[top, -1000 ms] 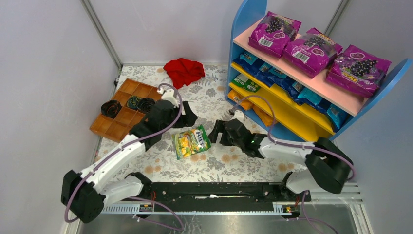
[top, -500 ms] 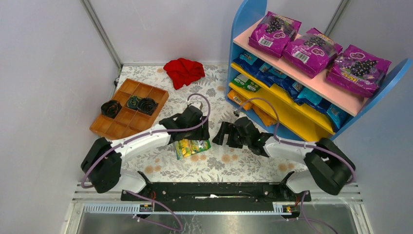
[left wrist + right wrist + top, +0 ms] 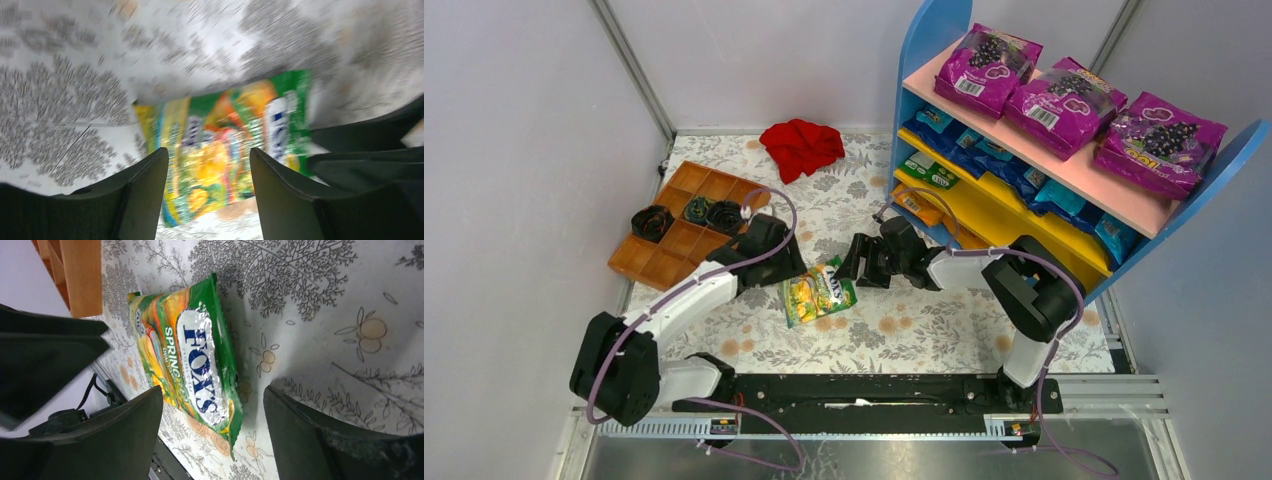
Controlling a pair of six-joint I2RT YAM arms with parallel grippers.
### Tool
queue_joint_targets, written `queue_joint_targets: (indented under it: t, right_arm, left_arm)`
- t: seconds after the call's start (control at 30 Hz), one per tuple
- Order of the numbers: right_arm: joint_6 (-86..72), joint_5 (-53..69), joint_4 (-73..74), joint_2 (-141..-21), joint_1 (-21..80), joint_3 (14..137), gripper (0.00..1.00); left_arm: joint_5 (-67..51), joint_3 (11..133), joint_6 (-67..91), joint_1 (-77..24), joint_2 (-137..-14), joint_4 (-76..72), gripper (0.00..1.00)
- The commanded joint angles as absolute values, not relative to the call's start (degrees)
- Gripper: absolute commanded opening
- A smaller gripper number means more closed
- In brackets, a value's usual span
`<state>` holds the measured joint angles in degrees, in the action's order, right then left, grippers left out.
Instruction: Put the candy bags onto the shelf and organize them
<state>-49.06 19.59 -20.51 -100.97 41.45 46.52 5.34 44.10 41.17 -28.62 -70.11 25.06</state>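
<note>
A green candy bag (image 3: 819, 290) with fruit print lies flat on the floral mat between my two grippers. In the left wrist view the bag (image 3: 220, 145) is blurred and sits just beyond my left gripper (image 3: 207, 151), which is open and empty. In the right wrist view the bag (image 3: 192, 360) lies ahead of my right gripper (image 3: 210, 390), also open and empty. From above, the left gripper (image 3: 789, 262) is at the bag's left and the right gripper (image 3: 856, 265) at its right. The shelf (image 3: 924, 60) stands at the back right and holds blue (image 3: 1024, 180), green (image 3: 929, 170) and orange (image 3: 919, 205) bags.
Three magenta grape bags (image 3: 1064, 100) lie on the shelf's pink top board. A brown wooden compartment tray (image 3: 689, 220) with dark rolled items sits at the left, and its edge shows in the right wrist view (image 3: 82, 275). A red cloth (image 3: 802, 145) lies at the back.
My left gripper swung over the bag and has drawn back to its left side. My right gripper has moved left, closer to the bag, with its arm folded nearer the shelf. The bag stayed put.
</note>
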Motion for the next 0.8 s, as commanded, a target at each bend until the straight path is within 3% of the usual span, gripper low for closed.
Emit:
queue_joint_targets:
  t: [0.0, 0.43, 0.63, 0.77]
  right_arm:
    - [-48.0, 23.0, -20.6, -104.7, 40.7, 49.9, 0.80]
    - [-52.6, 32.9, -32.4, -113.4, 43.0, 52.2, 0.74]
    - [-56.0, 34.5, -38.8, -116.9, 43.3, 53.8, 0.73]
    - [-55.0, 32.6, -38.1, -116.1, 43.3, 53.9, 0.62]
  left_arm:
    - [2.6, 37.8, 43.7, -26.8, -71.8, 22.0, 0.62]
    - [1.8, 30.4, 48.0, -24.2, -78.8, 16.0, 0.42]
    - [3.4, 29.4, 47.6, -23.5, -76.4, 16.8, 0.42]
    - [4.2, 29.9, 47.1, -23.4, -75.6, 17.6, 0.43]
